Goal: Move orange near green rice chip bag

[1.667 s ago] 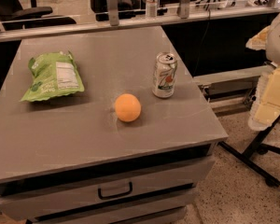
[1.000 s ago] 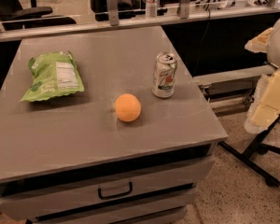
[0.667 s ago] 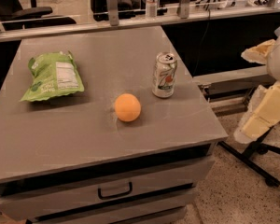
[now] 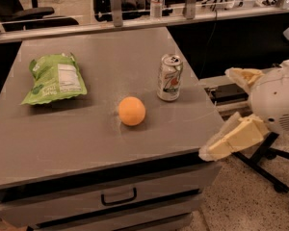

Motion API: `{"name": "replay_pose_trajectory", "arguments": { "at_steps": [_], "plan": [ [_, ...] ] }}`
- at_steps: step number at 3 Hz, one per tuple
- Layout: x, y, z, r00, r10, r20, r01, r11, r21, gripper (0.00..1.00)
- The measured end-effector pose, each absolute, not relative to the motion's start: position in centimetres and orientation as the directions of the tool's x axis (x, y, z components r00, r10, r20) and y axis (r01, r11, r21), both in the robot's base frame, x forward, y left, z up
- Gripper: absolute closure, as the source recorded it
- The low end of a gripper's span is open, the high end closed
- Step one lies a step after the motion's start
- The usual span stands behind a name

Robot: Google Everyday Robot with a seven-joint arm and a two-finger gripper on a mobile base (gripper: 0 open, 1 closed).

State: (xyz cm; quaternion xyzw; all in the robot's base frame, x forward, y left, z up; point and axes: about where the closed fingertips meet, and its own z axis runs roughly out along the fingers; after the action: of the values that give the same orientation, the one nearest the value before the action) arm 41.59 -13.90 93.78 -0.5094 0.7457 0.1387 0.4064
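My pincer hangs open, empty, off the table's right edge. The orange sits left of it, the can nearer, and the chip bag farthest left.

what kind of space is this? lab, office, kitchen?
Probably an office or lab area, not a kitchen: a grey drawer cabinet serves as the table, a black office chair stands beyond it, and there is a speckled hard floor. The cream two-finger claw hangs open off the cabinet's near right corner.
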Motion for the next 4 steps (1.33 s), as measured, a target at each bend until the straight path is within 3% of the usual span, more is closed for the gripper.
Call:
{"name": "replay_pose_trajectory", "arguments": {
  "at_steps": [2, 4],
  "plan": [
    [41.2, -10.3, 93.2, -0.175, -0.529, -0.831, -0.83, 0.533, -0.164, 0.0],
    [41.2, -8.9, 91.5, -0.189, -0.53, -0.826, -0.822, 0.546, -0.162, 0.0]
  ]
}}
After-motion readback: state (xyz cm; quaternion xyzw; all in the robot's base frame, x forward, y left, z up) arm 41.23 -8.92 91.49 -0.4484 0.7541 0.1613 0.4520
